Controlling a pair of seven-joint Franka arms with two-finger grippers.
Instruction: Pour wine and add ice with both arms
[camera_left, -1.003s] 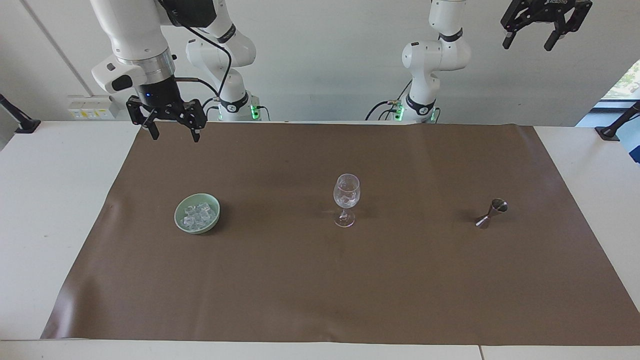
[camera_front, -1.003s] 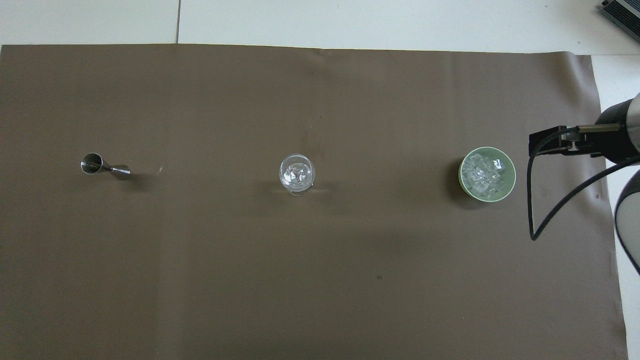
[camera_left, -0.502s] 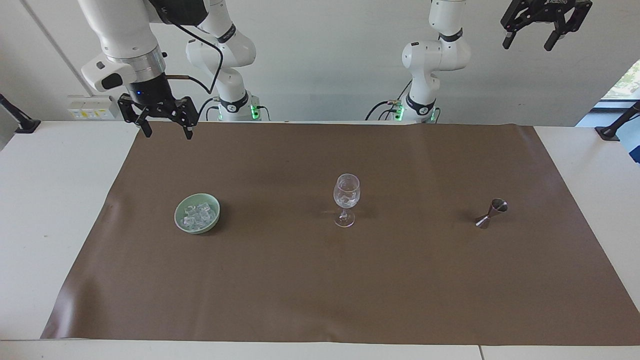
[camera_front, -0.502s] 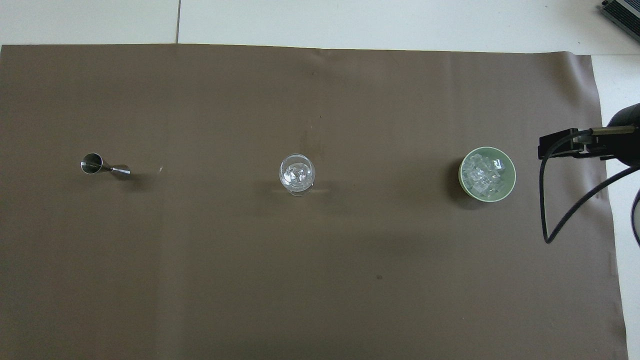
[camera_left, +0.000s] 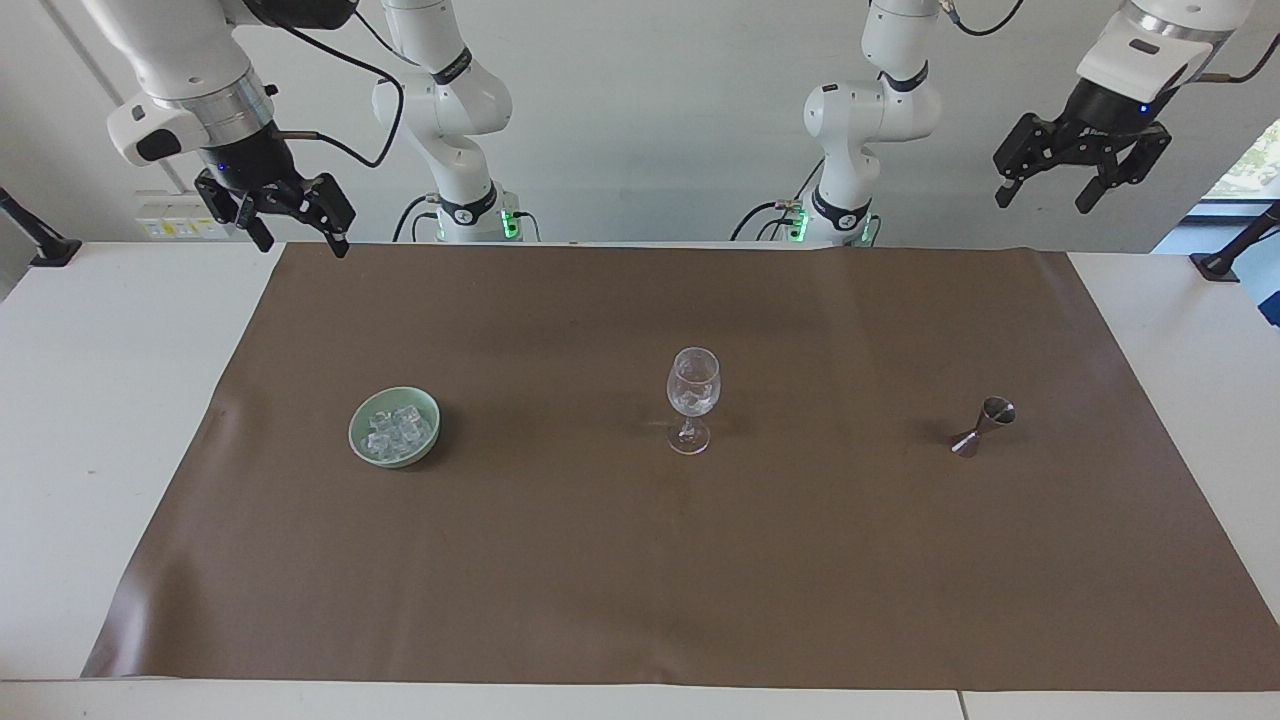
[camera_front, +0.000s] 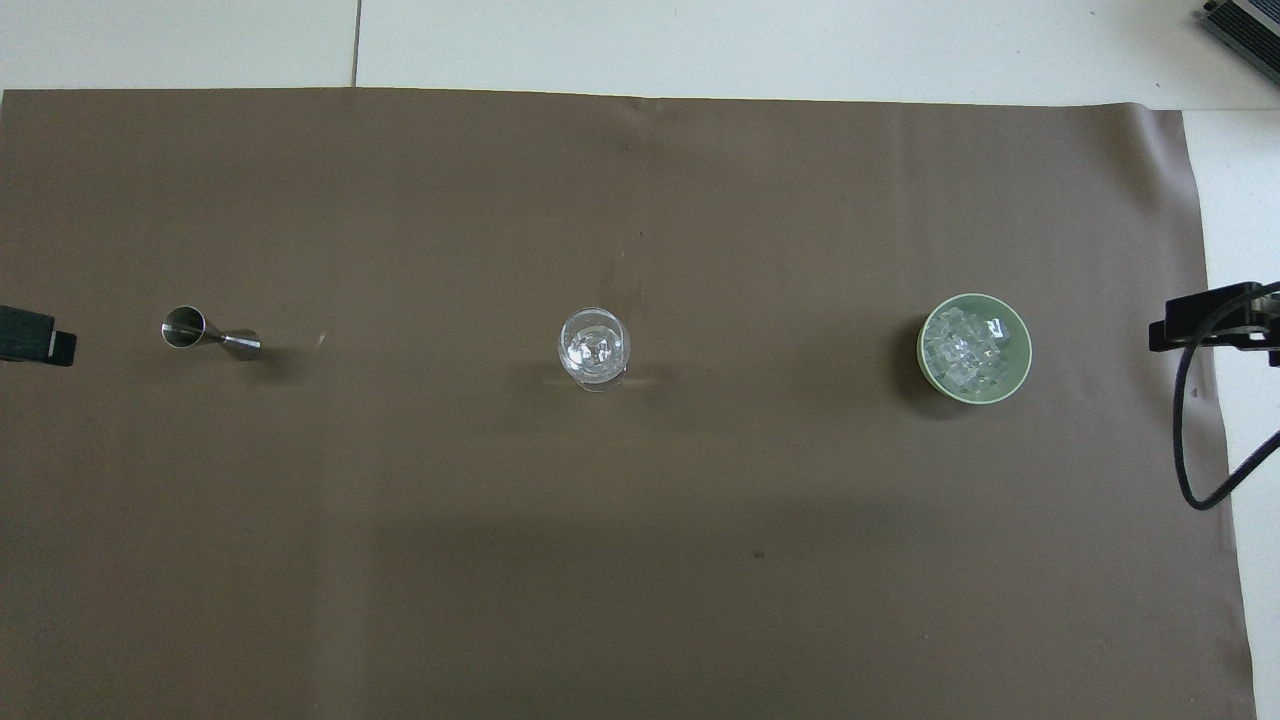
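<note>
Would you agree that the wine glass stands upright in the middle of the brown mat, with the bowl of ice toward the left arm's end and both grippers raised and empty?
Not quite: the bowl of ice sits toward the right arm's end, as the facing view shows. The wine glass does stand upright mid-mat, and the left gripper and right gripper are raised, open and empty.
</note>
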